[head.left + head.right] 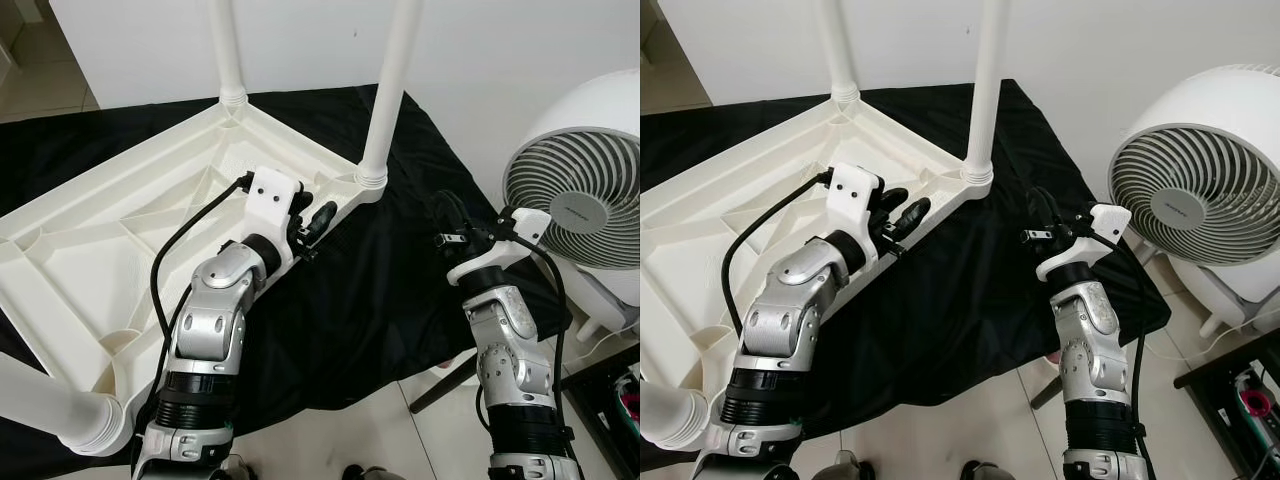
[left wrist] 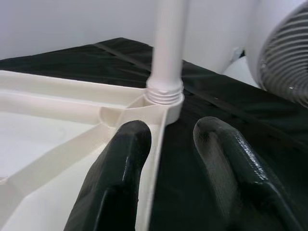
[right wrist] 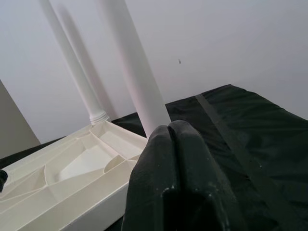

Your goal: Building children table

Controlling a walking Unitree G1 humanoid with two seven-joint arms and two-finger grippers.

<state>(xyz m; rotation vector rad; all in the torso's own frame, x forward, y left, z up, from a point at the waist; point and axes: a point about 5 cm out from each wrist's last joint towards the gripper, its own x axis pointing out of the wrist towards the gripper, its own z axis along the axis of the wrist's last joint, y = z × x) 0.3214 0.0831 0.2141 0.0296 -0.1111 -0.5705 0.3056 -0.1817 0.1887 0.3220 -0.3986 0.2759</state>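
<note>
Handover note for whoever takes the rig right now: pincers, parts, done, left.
Left pincer: open, straddling the rim of the upturned white tabletop near a corner leg.
Right pincer: shut, empty, held above the black cloth.
Done: three legs seen in sockets, two at the far corners, one at the near left corner.
Left: the fourth corner is out of frame, so check it, then turn the table upright.

A white round fan (image 1: 578,190) stands on the tiled floor (image 1: 370,430) beside a black cloth (image 1: 360,300).
</note>
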